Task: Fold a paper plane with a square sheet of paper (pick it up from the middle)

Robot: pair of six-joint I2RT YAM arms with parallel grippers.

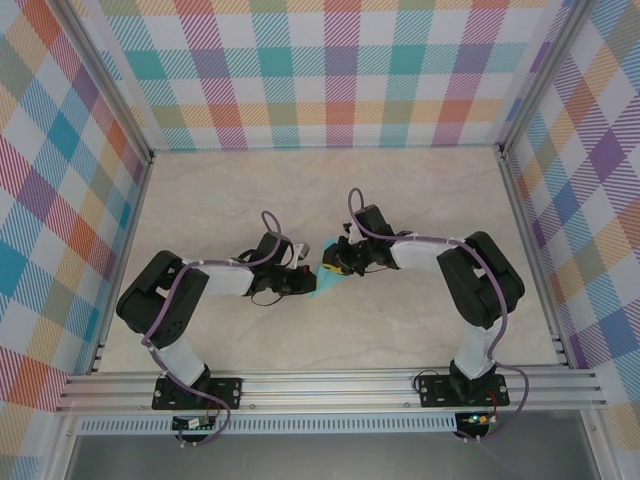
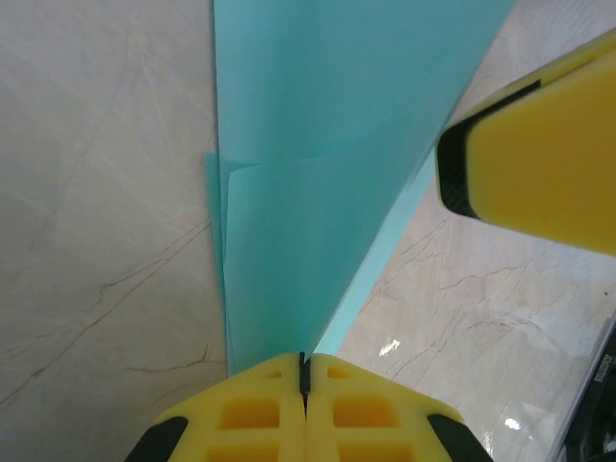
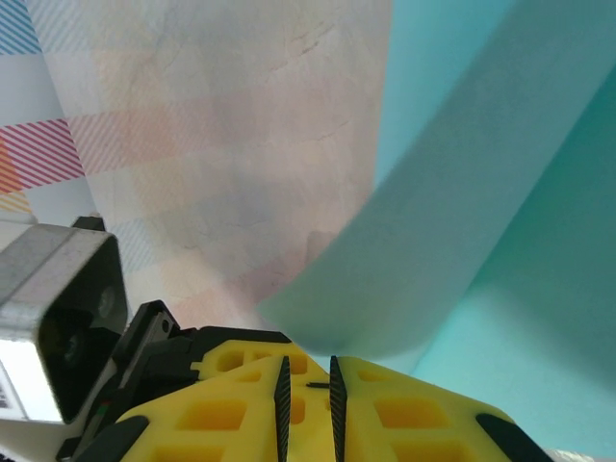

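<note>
Marbled desk (image 1: 300, 190), plaid walls (image 1: 340, 60) around; left tool (image 2: 304, 371) pressed together, clamped on the near tip of the folded turquoise sheet (image 2: 318, 144), which runs off toward 12 o'clock. At the sheet's 2 o'clock, right tool (image 3: 306, 371), pads a slit apart, paper curl at its tips.

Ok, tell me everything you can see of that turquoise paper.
The paper is thin, plain turquoise and matte, folded into overlapping layers with one long slanted edge, narrowing toward one end. The left gripper is shut on that narrow end. Opposite it, the right gripper, nearly closed, meets a curled flap, but whether it pinches the flap is unclear.
</note>
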